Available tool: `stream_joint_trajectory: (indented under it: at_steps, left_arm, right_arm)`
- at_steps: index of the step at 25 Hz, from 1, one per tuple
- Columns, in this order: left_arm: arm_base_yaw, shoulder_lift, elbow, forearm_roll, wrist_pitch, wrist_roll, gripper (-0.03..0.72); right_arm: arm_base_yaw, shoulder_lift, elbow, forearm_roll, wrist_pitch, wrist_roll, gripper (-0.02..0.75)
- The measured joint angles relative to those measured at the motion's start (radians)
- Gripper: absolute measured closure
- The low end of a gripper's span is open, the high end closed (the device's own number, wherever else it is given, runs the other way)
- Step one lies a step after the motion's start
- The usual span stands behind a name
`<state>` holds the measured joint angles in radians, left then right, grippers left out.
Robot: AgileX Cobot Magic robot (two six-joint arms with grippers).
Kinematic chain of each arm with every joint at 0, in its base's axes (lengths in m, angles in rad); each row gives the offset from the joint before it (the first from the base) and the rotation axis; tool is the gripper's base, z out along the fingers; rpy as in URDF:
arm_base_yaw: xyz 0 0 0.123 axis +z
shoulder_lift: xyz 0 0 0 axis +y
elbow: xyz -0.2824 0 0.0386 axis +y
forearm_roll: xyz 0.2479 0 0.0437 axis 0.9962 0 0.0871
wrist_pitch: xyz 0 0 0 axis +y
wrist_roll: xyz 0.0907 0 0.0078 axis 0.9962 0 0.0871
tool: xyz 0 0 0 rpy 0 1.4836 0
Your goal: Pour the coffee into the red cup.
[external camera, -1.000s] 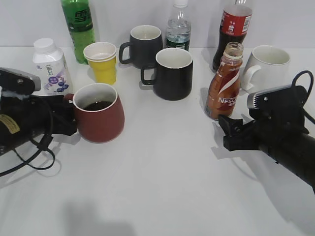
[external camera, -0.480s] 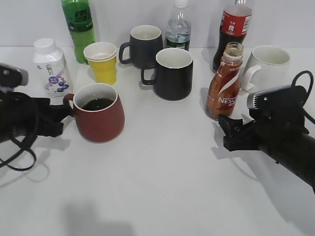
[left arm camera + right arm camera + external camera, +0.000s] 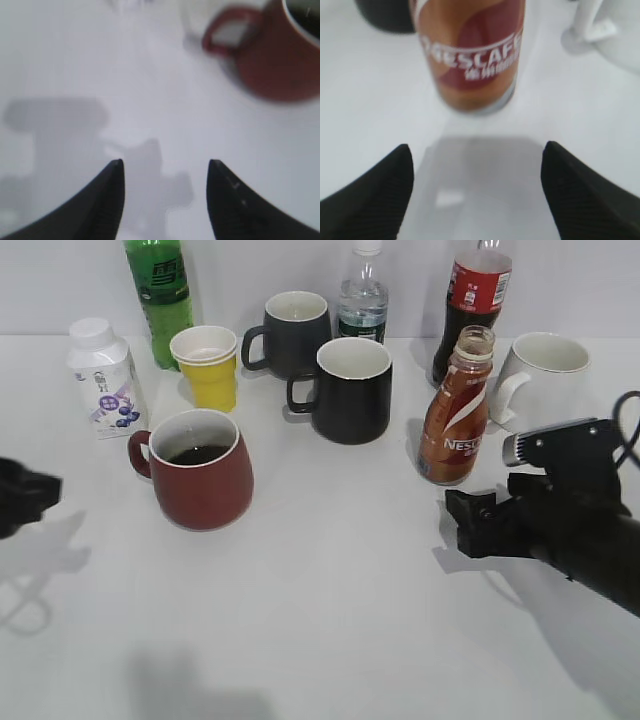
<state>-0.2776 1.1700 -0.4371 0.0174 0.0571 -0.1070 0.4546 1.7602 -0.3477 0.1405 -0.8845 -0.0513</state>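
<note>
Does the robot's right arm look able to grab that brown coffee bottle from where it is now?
Probably yes. The right gripper is open and faces the coffee bottle straight on, with only bare table between them; the white mug stands off to the side.

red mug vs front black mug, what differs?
The red mug holds dark liquid; the black mug shows only a white inside. The red mug bulges toward its base; the black mug is straight-sided. The red one stands nearer the camera, to the left. Both are upright, with handles pointing left.
</note>
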Motion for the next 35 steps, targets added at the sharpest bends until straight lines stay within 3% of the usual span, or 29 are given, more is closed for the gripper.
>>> stream_joint_trajectory:
  at_steps: [6,16,22,29,35]
  left_arm:
    - [0.0,-0.25,-0.078,-0.01,0.517,0.0,0.281]
    - [0.0,-0.728,-0.147,-0.017,1.077,0.0,0.281]
    - [0.0,-0.971,-0.136,-0.01,1.153,0.001,0.284]
    - [0.0,-1.111,-0.094,0.001,1.035,0.077,0.293]
    - [0.0,-1.111,-0.083,0.002,1.015,0.083,0.309]
  right_arm:
    - [0.0,-0.199,-0.006,-0.005,0.289,0.011,0.144]
    - [0.0,-0.664,-0.094,0.004,1.152,0.014,0.164]
    - [0.0,-1.005,-0.122,-0.023,1.602,0.016,0.164]
    - [0.0,-1.367,-0.139,-0.061,1.705,0.13,0.164]
    - [0.0,-1.531,-0.181,-0.173,1.977,0.205,0.165]
